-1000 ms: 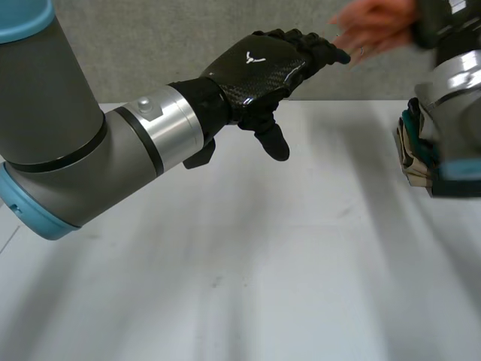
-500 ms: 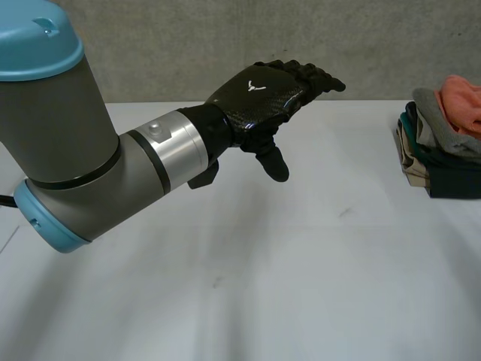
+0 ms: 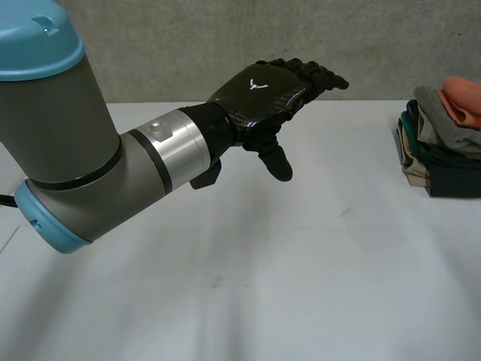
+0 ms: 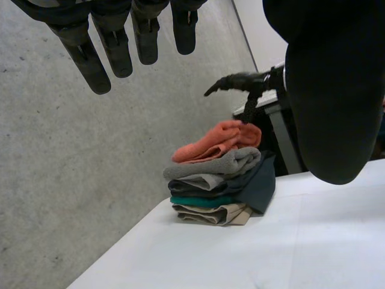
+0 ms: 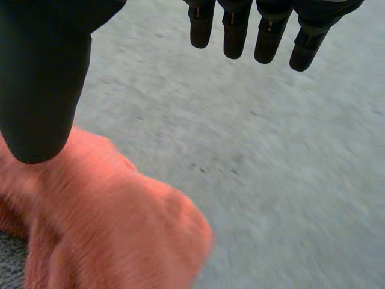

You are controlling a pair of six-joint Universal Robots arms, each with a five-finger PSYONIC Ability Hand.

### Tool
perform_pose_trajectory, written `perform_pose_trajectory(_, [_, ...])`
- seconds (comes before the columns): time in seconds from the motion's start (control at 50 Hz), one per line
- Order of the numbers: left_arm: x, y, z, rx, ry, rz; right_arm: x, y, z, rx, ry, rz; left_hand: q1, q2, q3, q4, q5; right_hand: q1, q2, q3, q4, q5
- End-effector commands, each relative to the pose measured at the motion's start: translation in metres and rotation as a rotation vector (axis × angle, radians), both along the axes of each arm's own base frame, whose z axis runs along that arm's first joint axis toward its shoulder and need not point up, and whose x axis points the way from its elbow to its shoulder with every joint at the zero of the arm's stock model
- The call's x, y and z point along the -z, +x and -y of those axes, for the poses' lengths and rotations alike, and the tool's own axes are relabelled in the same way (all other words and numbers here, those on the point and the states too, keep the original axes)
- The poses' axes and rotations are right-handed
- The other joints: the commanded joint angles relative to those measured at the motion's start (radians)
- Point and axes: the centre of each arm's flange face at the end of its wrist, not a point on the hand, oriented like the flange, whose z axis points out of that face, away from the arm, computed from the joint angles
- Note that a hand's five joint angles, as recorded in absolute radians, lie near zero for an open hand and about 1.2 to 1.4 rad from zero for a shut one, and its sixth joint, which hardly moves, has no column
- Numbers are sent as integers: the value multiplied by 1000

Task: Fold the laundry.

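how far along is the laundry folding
Done: folded cloths stacked on the table, an orange cloth on top. In hand: nothing; the left hand hovers open over the table, the right hand open above the orange cloth. What's left cannot be told.

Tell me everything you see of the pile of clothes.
The pile of clothes is a stack of folded soft pieces: beige at the bottom, then teal, dark blue, grey, and an orange cloth loosely on top. It rests on the white table, near its far edge. The right robot hand is open above it.
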Motion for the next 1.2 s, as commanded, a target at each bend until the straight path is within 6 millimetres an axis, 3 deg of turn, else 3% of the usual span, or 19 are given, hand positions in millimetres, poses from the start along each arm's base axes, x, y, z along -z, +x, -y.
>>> perform_pose_trajectory(0.02, [-4, 0, 0, 0, 11, -18, -32, -42, -38, 356, 131, -137, 18, -17, -22, -10, -30, -52, -39, -36, -40, -48])
perform_pose_trajectory(0.12, [-22, 1, 4, -47, -19, -81, -82, -68, -54, 742, 78, -422, 21, -14, -19, -7, -27, -52, -39, -36, -40, -48])
perform_pose_trajectory(0.18, [-42, 4, 8, -99, -53, -149, -101, -61, -51, 799, -32, -433, 21, -14, -19, -7, -27, -52, -39, -36, -40, -48])
perform_pose_trajectory(0.22, [-68, 11, 12, -170, -92, -237, -125, -32, -48, 749, -167, -401, 21, -14, -19, -7, -27, -52, -39, -36, -40, -48])
perform_pose_trajectory(0.26, [-92, 22, 16, -256, -130, -325, -158, 0, -60, 689, -301, -344, 18, -17, -22, -10, -30, -52, -39, -36, -40, -48])
perform_pose_trajectory(0.3, [-106, 29, 17, -314, -158, -373, -172, 21, -70, 635, -365, -302, 21, -14, -19, -7, -27, -52, -39, -36, -40, -48])
perform_pose_trajectory(0.32, [-119, 37, 15, -370, -186, -416, -178, 43, -79, 568, -402, -260, 18, -17, -22, -10, -30, -52, -39, -36, -40, -48])
perform_pose_trajectory(0.36, [-126, 44, 15, -413, -198, -437, -179, 68, -87, 479, -430, -229, 18, -17, -22, -10, -30, -52, -39, -36, -40, -48])
perform_pose_trajectory(0.38, [-131, 52, 17, -465, -215, -448, -177, 96, -94, 374, -451, -215, 21, -14, -19, -7, -27, -52, -39, -36, -40, -48])
perform_pose_trajectory(0.44, [-131, 67, 28, -549, -251, -415, -166, 139, -108, 214, -452, -208, 21, -14, -19, -7, -27, -52, -39, -36, -40, -48])
perform_pose_trajectory(0.46, [-127, 81, 39, -617, -281, -358, -154, 166, -119, 117, -433, -210, 24, -11, -16, -4, -24, -52, -39, -36, -40, -48])
perform_pose_trajectory(0.5, [-119, 95, 52, -693, -307, -277, -139, 190, -129, 26, -396, -212, 24, -11, -16, -4, -24, -52, -39, -36, -40, -48])
perform_pose_trajectory(0.52, [-108, 110, 66, -765, -328, -185, -124, 212, -141, -51, -355, -211, 21, -14, -19, -7, -27, -52, -39, -36, -40, -48])
perform_pose_trajectory(0.58, [-91, 130, 83, -857, -344, -44, -98, 239, -157, -143, -275, -215, 6, -29, -34, -22, -42, -52, -39, -36, -40, -48])
perform_pose_trajectory(0.68, [-38, 175, 114, -1043, -285, 256, -44, 278, -189, -271, -98, -292, 0, -35, -40, -29, -49, -52, -39, -36, -40, -48])
perform_pose_trajectory(0.78, [12, 206, 128, -1107, -192, 476, 2, 301, -207, -358, 13, -363, 0, -35, -40, -29, -49, -52, -39, -36, -40, -48])
perform_pose_trajectory(0.92, [82, 243, 132, -1124, -52, 708, 46, 306, -211, -399, 132, -403, 0, -35, -40, -29, -49, -52, -39, -36, -40, -48])
perform_pose_trajectory(1.06, [110, 287, 139, -1216, 8, 767, 72, 304, -206, -403, 193, -408, 0, -35, -40, -29, -49, -52, -39, -36, -40, -48])
perform_pose_trajectory(1.2, [126, 289, 134, -1136, 35, 745, 76, 305, -204, -403, 190, -410, 0, -35, -40, -29, -49, -52, -39, -36, -40, -48])
